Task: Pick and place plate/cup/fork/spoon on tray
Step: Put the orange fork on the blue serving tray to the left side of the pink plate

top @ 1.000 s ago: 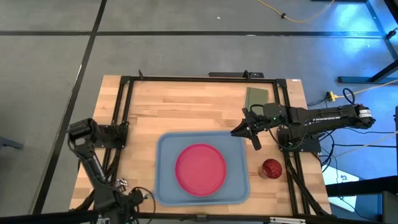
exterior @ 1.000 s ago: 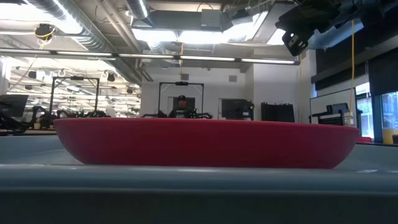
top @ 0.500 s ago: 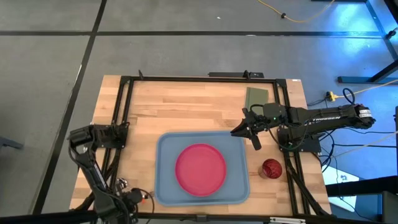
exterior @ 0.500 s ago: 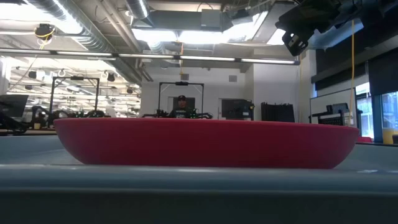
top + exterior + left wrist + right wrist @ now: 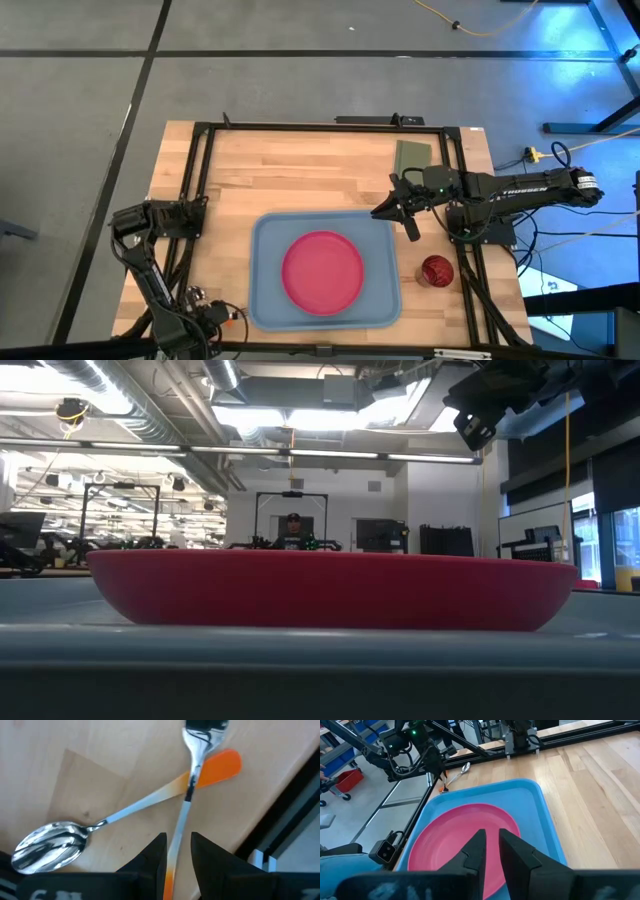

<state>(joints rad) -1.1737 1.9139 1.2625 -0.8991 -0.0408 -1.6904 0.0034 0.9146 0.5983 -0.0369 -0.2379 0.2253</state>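
The pink-red plate (image 5: pixel 322 272) lies flat in the light blue tray (image 5: pixel 262 300); it also shows in the low view (image 5: pixel 330 590). The dark red cup (image 5: pixel 436 270) stands on the table to the right of the tray. The spoon (image 5: pixel 100 822) and the fork (image 5: pixel 192 767) lie crossed on the wood at the near left corner. My left gripper (image 5: pixel 178 840) is open just above them, one finger on each side of the fork's handle. My right gripper (image 5: pixel 491 834) is open by a narrow gap and empty, above the tray's far right corner.
A small green pad (image 5: pixel 412 155) lies at the far right. A black frame rail (image 5: pixel 190 180) runs along the table's left side next to the fork and spoon. Bare wood lies beyond the tray. A person (image 5: pixel 292 525) shows far off in the room.
My left arm has bent lower and its gripper has shifted a little, over the fork and spoon. The right arm, plate and cup have kept still.
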